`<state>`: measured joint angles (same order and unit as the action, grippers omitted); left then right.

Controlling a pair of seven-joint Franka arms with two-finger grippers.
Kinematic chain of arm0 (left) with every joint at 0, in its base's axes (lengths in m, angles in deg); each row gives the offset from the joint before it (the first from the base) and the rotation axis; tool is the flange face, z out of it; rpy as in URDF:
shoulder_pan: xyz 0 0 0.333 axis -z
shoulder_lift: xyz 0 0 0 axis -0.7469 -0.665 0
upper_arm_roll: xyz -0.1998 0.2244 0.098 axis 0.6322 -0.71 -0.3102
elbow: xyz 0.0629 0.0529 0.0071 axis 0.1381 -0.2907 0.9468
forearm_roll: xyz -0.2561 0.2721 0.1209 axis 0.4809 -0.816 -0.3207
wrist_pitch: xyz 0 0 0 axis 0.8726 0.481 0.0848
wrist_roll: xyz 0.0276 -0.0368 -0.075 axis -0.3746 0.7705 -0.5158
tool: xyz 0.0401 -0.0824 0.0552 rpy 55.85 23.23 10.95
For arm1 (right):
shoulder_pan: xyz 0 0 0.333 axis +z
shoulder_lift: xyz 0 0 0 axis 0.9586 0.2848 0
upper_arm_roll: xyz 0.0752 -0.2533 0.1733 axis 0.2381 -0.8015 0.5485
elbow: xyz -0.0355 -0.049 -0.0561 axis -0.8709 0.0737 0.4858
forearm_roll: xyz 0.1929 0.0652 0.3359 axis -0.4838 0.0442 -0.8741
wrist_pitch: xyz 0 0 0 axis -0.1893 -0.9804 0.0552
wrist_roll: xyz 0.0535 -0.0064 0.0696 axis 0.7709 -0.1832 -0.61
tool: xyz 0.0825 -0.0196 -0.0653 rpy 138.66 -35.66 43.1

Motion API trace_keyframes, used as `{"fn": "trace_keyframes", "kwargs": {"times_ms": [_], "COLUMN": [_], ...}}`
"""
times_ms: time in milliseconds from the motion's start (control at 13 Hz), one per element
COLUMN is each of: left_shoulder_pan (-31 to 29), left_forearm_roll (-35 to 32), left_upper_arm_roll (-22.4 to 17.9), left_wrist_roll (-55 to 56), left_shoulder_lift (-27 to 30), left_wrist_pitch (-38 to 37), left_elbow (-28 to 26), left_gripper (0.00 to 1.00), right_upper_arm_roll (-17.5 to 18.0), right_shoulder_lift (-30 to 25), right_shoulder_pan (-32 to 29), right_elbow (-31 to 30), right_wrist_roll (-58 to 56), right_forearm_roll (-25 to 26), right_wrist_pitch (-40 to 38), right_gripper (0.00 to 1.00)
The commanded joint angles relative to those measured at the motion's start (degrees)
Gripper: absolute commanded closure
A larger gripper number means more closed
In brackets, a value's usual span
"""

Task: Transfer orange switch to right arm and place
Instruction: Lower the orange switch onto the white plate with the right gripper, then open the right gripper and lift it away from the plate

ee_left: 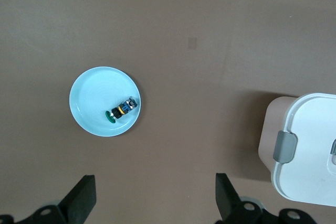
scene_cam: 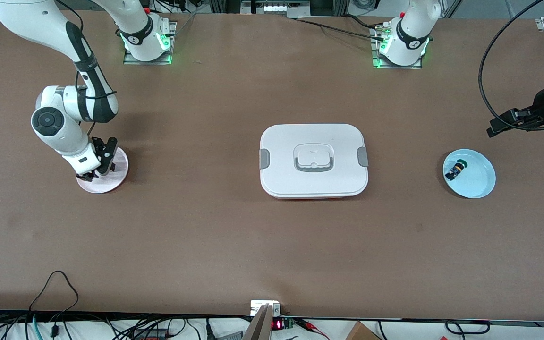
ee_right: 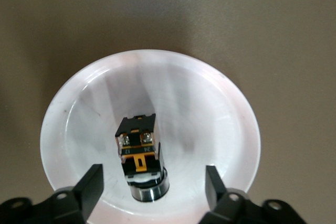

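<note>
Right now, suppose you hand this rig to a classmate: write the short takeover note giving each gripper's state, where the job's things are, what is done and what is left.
Right gripper: open, low over the pink plate at the right arm's end of the table, its fingers either side of the orange switch but apart from it.
Left gripper: open, empty, waiting in the air near the blue plate.
Orange switch: lying in the pink plate, released.
Green-capped switch: in the blue plate, untouched.
White lidded box: mid-table, shut.
Done: handover and placing, by the look of it.
Left: probably lift the right arm clear.
</note>
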<state>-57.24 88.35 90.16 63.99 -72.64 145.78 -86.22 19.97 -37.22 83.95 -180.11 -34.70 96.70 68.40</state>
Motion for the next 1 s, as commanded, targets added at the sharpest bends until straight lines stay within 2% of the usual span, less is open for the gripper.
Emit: {"fn": "trace_keyframes", "kwargs": {"times_ms": [0, 231, 308, 538, 692, 846, 923], "left_shoulder_pan": [0.5, 0.5, 0.5, 0.4, 0.4, 0.4, 0.4], "left_forearm_roll": [0.8, 0.8, 0.8, 0.8, 0.8, 0.8, 0.8], "left_upper_arm_roll": [0.0, 0.0, 0.0, -0.1, -0.1, 0.0, 0.0], "left_wrist_roll": [0.4, 0.7, 0.6, 0.6, 0.6, 0.7, 0.7], "left_shoulder_lift": [-0.7, -0.3, -0.3, -0.3, -0.3, -0.3, -0.3], "left_wrist_pitch": [-1.4, -1.4, -1.4, -1.5, -1.5, -2.0, -2.0], "left_elbow": [2.1, 2.1, 2.1, 2.1, 2.1, 2.1, 2.1], "left_gripper": [0.00, 0.00, 0.00, 0.00, 0.00, 0.00, 0.00], "right_upper_arm_roll": [0.3, 0.4, 0.5, 0.5, 0.5, 0.8, 0.8], "right_shoulder_lift": [-4.7, -7.4, -7.8, -8.0, -7.4, -7.9, -8.0], "right_shoulder_pan": [-0.5, -0.4, 0.0, 0.5, 0.5, 0.6, 0.6], "right_elbow": [0.4, 1.8, 3.6, 12.6, 18.1, 19.6, 19.8], "right_wrist_roll": [1.4, 12.6, 16.2, 23.8, 32.7, 45.0, 48.6], "right_forearm_roll": [-0.9, -1.1, -2.2, -12.6, -13.8, -14.3, -16.9], "right_wrist_pitch": [-2.7, -7.0, -10.7, -25.8, -32.8, -35.8, -38.2], "right_gripper": [0.00, 0.00, 0.00, 0.00, 0.00, 0.00, 0.00]}}
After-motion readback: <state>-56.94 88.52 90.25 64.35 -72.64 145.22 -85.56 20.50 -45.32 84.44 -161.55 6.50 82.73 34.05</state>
